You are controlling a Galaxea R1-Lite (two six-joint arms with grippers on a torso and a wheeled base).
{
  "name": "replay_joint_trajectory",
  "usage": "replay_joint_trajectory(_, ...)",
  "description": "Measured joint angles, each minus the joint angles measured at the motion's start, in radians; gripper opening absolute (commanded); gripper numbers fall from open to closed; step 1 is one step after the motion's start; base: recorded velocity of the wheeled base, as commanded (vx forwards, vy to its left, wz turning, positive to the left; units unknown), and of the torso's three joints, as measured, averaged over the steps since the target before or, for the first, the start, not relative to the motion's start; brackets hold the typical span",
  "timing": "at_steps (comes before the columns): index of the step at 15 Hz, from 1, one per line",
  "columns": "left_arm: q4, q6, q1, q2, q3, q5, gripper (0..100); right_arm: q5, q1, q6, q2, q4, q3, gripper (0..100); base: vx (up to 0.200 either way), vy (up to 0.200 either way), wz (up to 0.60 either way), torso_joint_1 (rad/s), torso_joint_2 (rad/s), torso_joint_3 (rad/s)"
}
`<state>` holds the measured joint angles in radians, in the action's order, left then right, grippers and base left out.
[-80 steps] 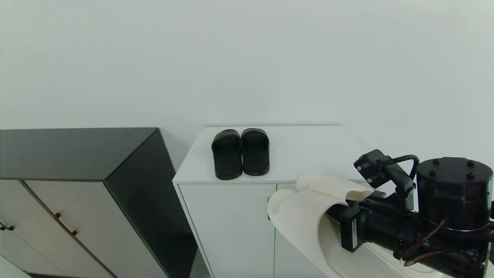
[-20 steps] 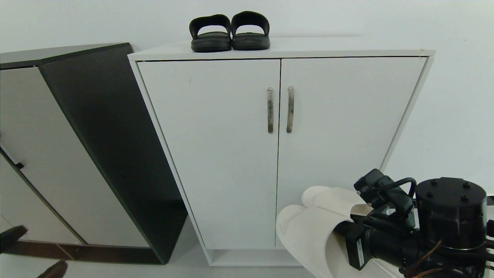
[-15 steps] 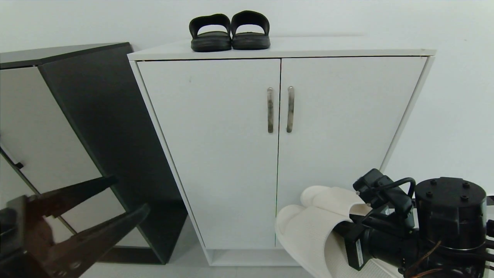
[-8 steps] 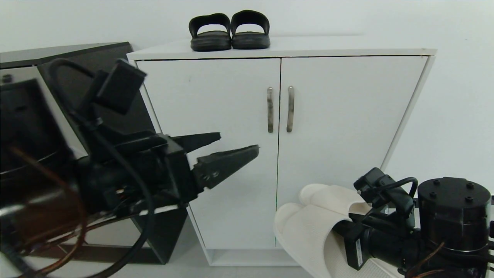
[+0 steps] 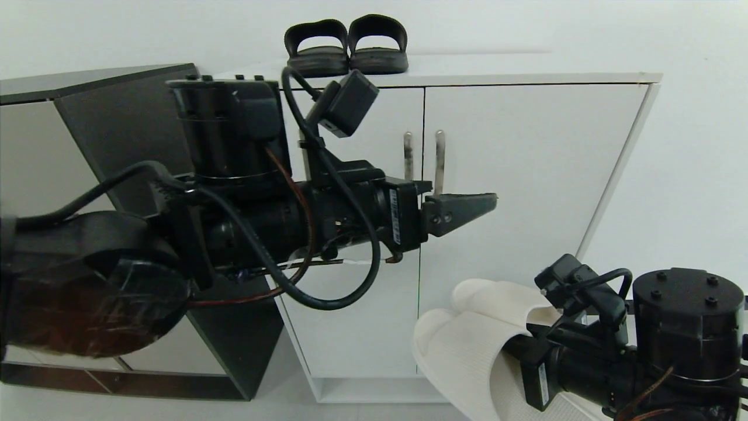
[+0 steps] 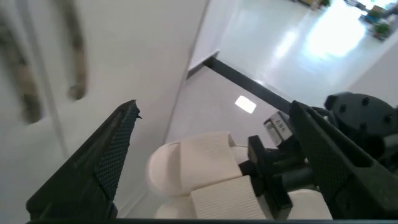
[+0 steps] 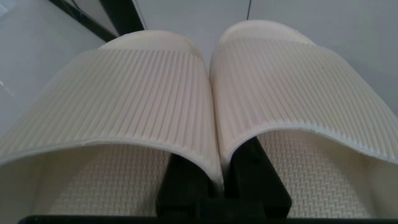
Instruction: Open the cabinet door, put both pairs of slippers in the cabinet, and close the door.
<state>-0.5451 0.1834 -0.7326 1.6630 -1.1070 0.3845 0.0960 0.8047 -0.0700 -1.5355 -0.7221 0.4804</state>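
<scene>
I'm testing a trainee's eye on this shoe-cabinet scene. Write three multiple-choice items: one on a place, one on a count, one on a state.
1. Where does the pair of black rubber slippers rest?
A) on the floor
B) on top of the white two-door cabinet
C) inside it

2. How many metal bar handles are on the doors?
A) one
B) four
C) two

3. The right pincer is:
A) shut on the pair of cream ribbed slippers
B) open and empty
C) shut on a handle

Answers:
1 B, they sit on its top panel.
2 C, one bar on each door beside the seam.
3 A, its fingers pinch both straps.
</scene>
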Motion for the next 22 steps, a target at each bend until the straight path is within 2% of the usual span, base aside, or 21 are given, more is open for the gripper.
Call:
replay_joint_trajectory(3, 0.069, 0.069, 0.016, 0.071, -0.15, 0.117, 100, 0.0, 0.0, 0.0, -0.001, 0.0, 0.0, 0, 0.0, 0.0, 0.0, 0.0, 0.0, 0.0)
replay_joint_trajectory(5, 0.097, 0.079, 0.035, 0.129, -0.238, 0.092, 100, -0.002, 0.0, 0.0, -0.003, 0.0, 0.0, 0, 0.0, 0.0, 0.0, 0.0, 0.0, 0.0)
replay_joint_trajectory(7, 0.102, 0.068, 0.056, 0.179, -0.295, 0.043, 100, -0.002, 0.0, 0.0, -0.004, 0.001, 0.0, 0, 0.0, 0.0, 0.0, 0.0, 0.0, 0.0)
replay_joint_trajectory(14, 0.115, 0.059, 0.097, 0.236, -0.331, -0.014, 100, -0.003, 0.0, -0.001, -0.018, 0.0, -0.002, 0, 0.0, 0.0, 0.0, 0.0, 0.0, 0.0)
replay_joint_trajectory(20, 0.141, 0.06, 0.105, 0.286, -0.406, -0.018, 100, -0.003, 0.0, 0.0, -0.018, 0.0, -0.003, 0, 0.0, 0.0, 0.0, 0.0, 0.0, 0.0)
replay_joint_trajectory(21, 0.148, 0.06, 0.105, 0.291, -0.416, -0.019, 0, -0.003, 0.0, -0.001, -0.018, 0.0, -0.003, 0, 0.0, 0.0, 0.0, 0.0, 0.0, 0.0)
replay_joint_trajectory(22, 0.151, 0.06, 0.105, 0.295, -0.421, -0.02, 0, -0.003, 0.0, 0.0, -0.018, 0.0, -0.003, 0, 0.0, 0.0, 0.0, 0.0, 0.0, 0.0)
